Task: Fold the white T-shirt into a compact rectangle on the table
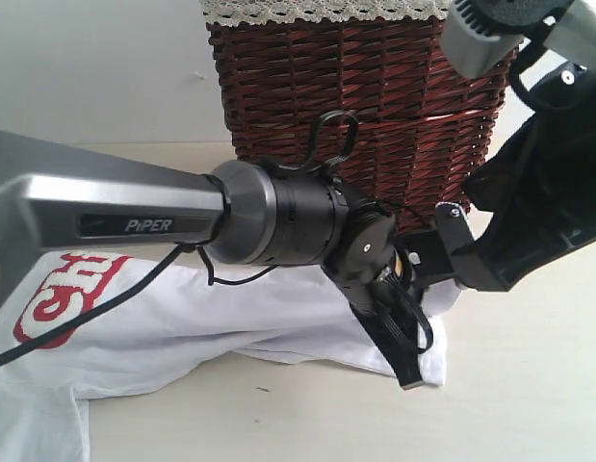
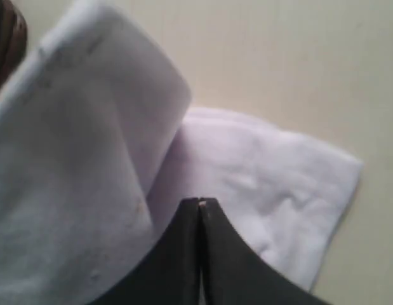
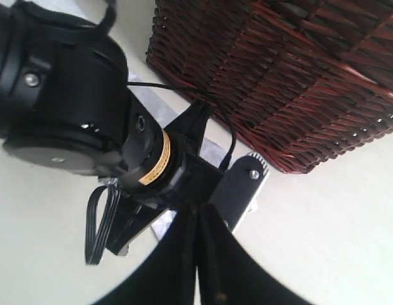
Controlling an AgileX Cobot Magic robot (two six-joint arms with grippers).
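Exterior, left pincer (image 1: 409, 371): points down, its tips at the corner edge of the white T-shirt (image 1: 230, 318).
Exterior, shirt: lies on the worktop (image 1: 326, 414) and trails away from the pincer toward the red lettering (image 1: 66, 289). The wicker basket (image 1: 375, 96) stands behind the pincer.
Left wrist, left pincer (image 2: 199, 203): pressed together, with no cloth visible between the tips. The shirt lies beneath and ahead of it, with 1 raised fold beside it.
Right wrist, right pincer (image 3: 197, 208): pressed together, holding nothing, just short of the left arm's wrist (image 3: 63, 82). The basket is beyond.
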